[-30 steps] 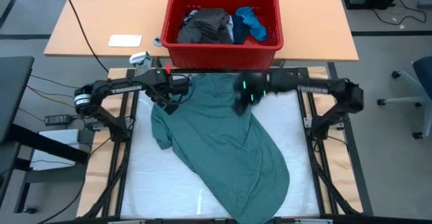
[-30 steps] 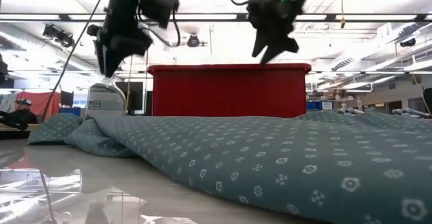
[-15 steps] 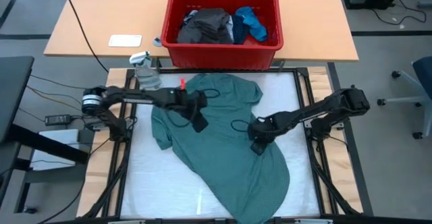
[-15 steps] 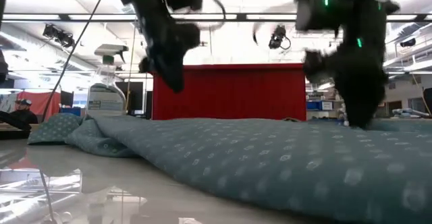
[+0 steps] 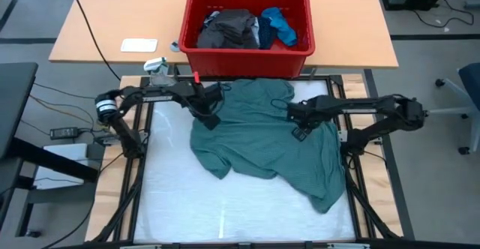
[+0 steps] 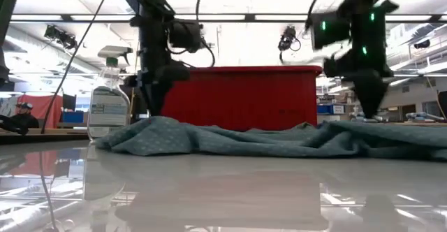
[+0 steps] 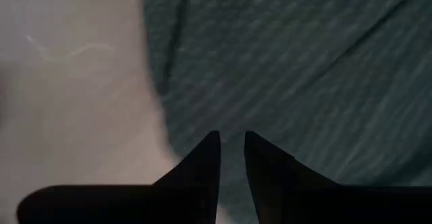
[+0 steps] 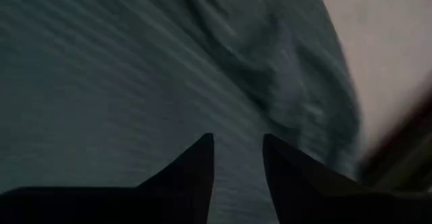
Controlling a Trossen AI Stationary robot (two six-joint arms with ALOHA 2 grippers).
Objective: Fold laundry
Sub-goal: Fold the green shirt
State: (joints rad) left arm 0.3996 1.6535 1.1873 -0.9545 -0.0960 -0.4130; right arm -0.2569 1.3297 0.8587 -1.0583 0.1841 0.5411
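Two grippers, left gripper (image 5: 211, 118), right gripper (image 5: 298, 131), jaws slightly parted, over teal shirt (image 5: 270, 140) on white table (image 5: 172, 204), fluorescent-lit workshop.

Teal shirt (image 6: 279, 140) lies rumpled before the red bin (image 6: 237, 96), arms above.

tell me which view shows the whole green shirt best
The high view: it looks straight down on the whole teal-green shirt, spread crumpled across the table between both arms. The low view shows only a flat rumpled edge. Each wrist view shows just a blurred patch of its cloth.
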